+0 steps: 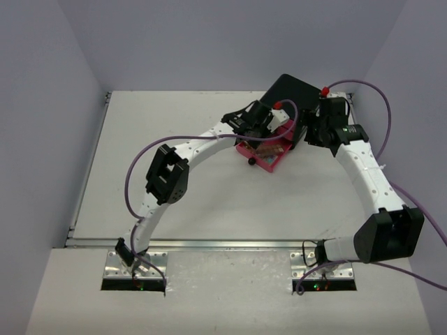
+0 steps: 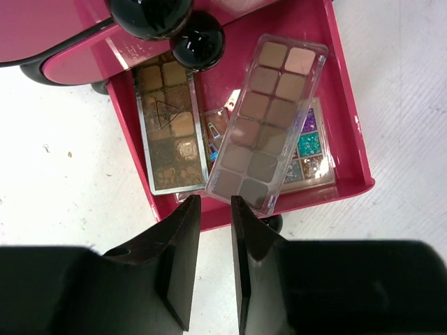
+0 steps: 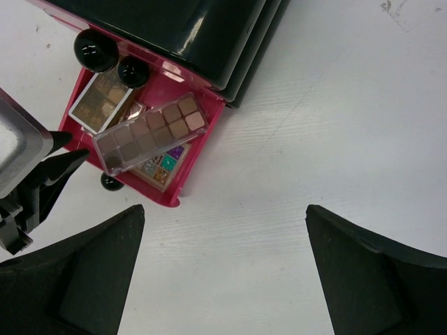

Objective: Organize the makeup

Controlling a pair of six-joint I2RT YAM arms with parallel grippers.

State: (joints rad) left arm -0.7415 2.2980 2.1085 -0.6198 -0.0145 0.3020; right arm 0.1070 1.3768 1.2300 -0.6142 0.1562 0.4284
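The left gripper (image 2: 214, 202), jaws nearly closed on nothing, hovers at the pink drawer's (image 2: 346, 125) front lip. Just beyond, the brown palette (image 2: 269, 115) lies tilted over the multicoloured palette (image 2: 311, 150). Stowing seems underway; next, probably seat it flat. The right gripper (image 3: 225, 216) gapes empty.

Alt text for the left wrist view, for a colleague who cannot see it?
An open pink drawer holds three eyeshadow palettes: a long brown palette lies slanted over a multicoloured glitter palette, beside a bronze palette. The left gripper, nearly closed and empty, hangs at the drawer's front rim.
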